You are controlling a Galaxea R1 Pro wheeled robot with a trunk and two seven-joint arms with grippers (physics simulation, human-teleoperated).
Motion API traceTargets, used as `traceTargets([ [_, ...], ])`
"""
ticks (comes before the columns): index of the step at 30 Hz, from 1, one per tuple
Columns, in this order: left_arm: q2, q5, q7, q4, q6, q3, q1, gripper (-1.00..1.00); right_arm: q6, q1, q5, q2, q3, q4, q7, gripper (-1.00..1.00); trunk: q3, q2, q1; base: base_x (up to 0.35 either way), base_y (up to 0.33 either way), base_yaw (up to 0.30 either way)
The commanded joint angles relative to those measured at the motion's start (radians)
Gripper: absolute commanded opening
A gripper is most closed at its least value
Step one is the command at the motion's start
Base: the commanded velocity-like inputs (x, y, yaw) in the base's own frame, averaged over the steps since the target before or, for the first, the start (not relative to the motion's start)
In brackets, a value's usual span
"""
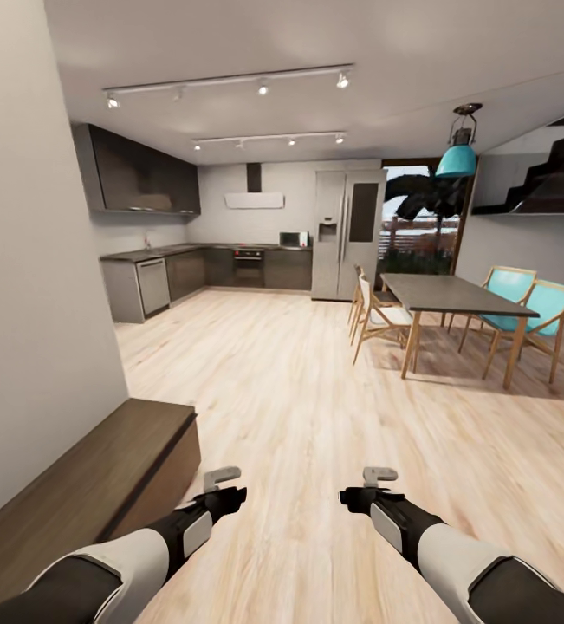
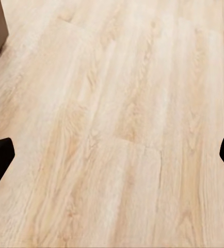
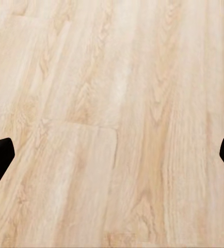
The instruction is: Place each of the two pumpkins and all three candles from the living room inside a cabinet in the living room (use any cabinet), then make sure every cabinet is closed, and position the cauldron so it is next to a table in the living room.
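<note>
— Where is your long, low, dark brown wooden cabinet (image 1: 100, 485)?
— Beside your left gripper (image 1: 221, 487), against the wall.
— And your fingers?
— Both wide apart over light wood plank floor (image 1: 299, 407); right gripper (image 1: 377, 485) too.

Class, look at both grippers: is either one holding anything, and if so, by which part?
Nothing is held. The left gripper and right gripper are both open, with only bare wood floor between their fingers.
</note>
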Motion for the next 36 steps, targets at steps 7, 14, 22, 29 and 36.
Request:
traceTargets([
  [7, 0.000, 0.010, -0.001, 0.008, -0.005, -0.008, -0.001, 1.00, 0.004, 0.000, -0.008, 0.000, 0.008, -0.002, -0.010, 1.00, -0.011, -0.001, 0.000, 0.323, -0.172, -0.035],
  [14, 0.000, 0.010, -0.001, 0.008, -0.005, -0.008, -0.001, 1.00, 0.003, 0.000, -0.009, -0.001, 0.008, -0.002, -0.007, 1.00, -0.013, -0.001, 0.000, 0.317, -0.179, -0.057],
  [22, 0.000, 0.010, -0.001, 0.008, -0.005, -0.008, -0.001, 1.00, -0.002, 0.000, -0.009, -0.009, 0.008, -0.001, -0.005, 1.00, -0.009, -0.001, 0.000, 0.316, -0.181, -0.263],
  [29, 0.003, 0.010, -0.001, 0.008, -0.005, -0.008, -0.001, 1.00, -0.002, 0.000, -0.006, -0.014, 0.009, 0.005, -0.005, 1.00, -0.004, -0.001, 0.000, 0.316, -0.181, -0.287],
  [36, 0.011, 0.011, 0.002, 0.040, -0.001, -0.007, -0.001, 1.00, -0.001, 0.097, -0.005, -0.021, 0.009, 0.093, -0.005, 1.00, 0.002, -0.001, 0.000, 0.315, -0.180, -0.274],
])
